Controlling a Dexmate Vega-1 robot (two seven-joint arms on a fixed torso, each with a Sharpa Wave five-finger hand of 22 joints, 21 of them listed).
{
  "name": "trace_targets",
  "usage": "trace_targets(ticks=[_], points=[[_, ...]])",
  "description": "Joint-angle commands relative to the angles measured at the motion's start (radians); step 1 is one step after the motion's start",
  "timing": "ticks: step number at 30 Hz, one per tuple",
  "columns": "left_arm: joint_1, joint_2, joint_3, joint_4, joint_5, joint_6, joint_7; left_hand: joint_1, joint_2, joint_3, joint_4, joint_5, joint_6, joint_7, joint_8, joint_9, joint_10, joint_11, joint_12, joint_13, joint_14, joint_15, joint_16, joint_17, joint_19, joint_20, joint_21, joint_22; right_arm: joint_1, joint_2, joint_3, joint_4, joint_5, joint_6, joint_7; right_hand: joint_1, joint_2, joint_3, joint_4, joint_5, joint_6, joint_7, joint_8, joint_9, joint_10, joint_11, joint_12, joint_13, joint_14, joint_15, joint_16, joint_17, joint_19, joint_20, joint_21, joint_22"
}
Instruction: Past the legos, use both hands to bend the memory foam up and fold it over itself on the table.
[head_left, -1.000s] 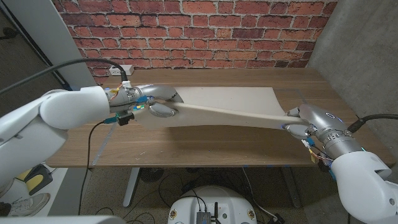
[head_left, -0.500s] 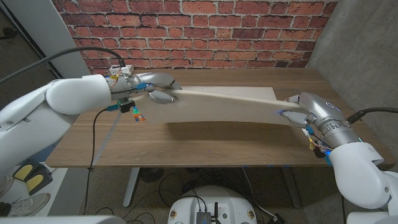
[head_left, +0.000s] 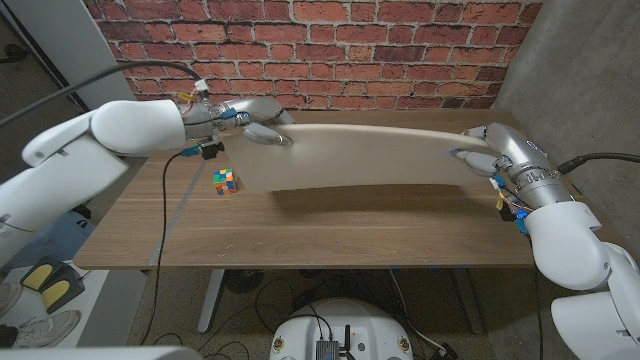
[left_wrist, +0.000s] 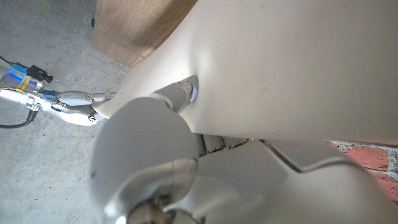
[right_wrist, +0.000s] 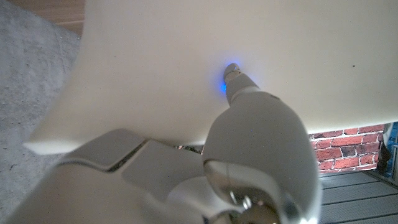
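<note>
Wooden counter (head_left: 330, 235) beneath. Memory foam sheet (head_left: 360, 155) lifted off it along the near edge, arched across the middle toward 12 o'clock. Left hand (head_left: 258, 128) grasping the foam's 9 o'clock end; right hand (head_left: 482, 150) grasping its 3 o'clock end. Small multicoloured Rubik's cube (head_left: 226, 181) lying at 8 o'clock of the foam.
</note>
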Motion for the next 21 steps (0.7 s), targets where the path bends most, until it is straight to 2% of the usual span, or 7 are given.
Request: trace_targets(ticks=[1,11,13,18,21], points=[[-0.245,0.007,0.236,0.140,-0.133,0.032,0.010,0.014,0.007,0.010,0.002,0.007,-0.004,0.007,-0.007,0.003,0.004,0.009,-0.004,0.003,0.001,0.005,-0.002,0.001,-0.001,0.002,0.008,0.001,0.125,-0.095,0.023,0.107,0.185,-0.014,-0.079,0.001,0.009,0.002,0.005,0.009,-0.001,0.006,0.012,0.009,0.001,0.000,0.007,0.005,-0.002,-0.174,-0.001,0.000,-0.003,-0.035,0.005,0.006],[-0.361,-0.034,0.363,0.213,-0.120,0.077,0.072,0.017,0.007,0.011,0.001,0.009,-0.005,0.007,-0.009,0.003,0.001,0.007,-0.011,0.004,-0.009,0.006,-0.005,0.003,-0.002,0.000,0.018,0.000,0.245,-0.190,-0.022,0.201,0.295,-0.040,-0.135,-0.003,0.011,0.002,0.012,0.011,-0.012,0.004,0.017,0.026,0.005,-0.002,0.011,0.013,-0.001,-0.173,-0.005,-0.001,-0.009,-0.041,0.007,0.006],[-0.372,-0.042,0.376,0.225,-0.122,0.083,0.086,0.018,0.004,0.011,0.000,0.009,-0.004,0.008,-0.009,0.003,0.003,0.002,-0.012,0.004,-0.013,0.004,-0.007,0.002,-0.001,-0.002,0.020,-0.001,0.270,-0.210,-0.035,0.218,0.315,-0.047,-0.143,-0.003,0.011,0.003,0.013,0.012,-0.014,0.003,0.018,0.030,0.005,-0.003,0.011,0.015,-0.002,-0.173,-0.007,-0.002,-0.009,-0.043,0.007,0.006],[-0.397,-0.055,0.408,0.253,-0.115,0.093,0.108,0.019,0.005,0.012,0.000,0.009,-0.008,0.012,-0.011,0.004,0.006,0.013,-0.013,0.005,-0.013,0.002,-0.006,0.003,0.000,-0.005,0.025,-0.001,0.330,-0.254,-0.073,0.259,0.361,-0.054,-0.176,-0.007,0.012,0.003,0.018,0.014,-0.015,0.001,0.023,0.039,0.007,-0.002,0.014,0.019,0.000,-0.172,-0.009,-0.002,-0.011,-0.044,0.009,0.006],[-0.404,-0.067,0.422,0.281,-0.116,0.092,0.124,0.020,0.005,0.012,0.000,0.010,-0.006,0.013,-0.010,0.004,0.003,0.011,-0.016,0.005,-0.012,0.001,-0.006,0.003,0.000,-0.006,0.027,-0.002,0.378,-0.277,-0.114,0.288,0.376,-0.068,-0.200,-0.006,0.013,0.005,0.018,0.015,-0.019,0.001,0.025,0.044,0.008,-0.002,0.015,0.022,0.001,-0.174,-0.010,-0.001,-0.011,-0.044,0.010,0.006]])
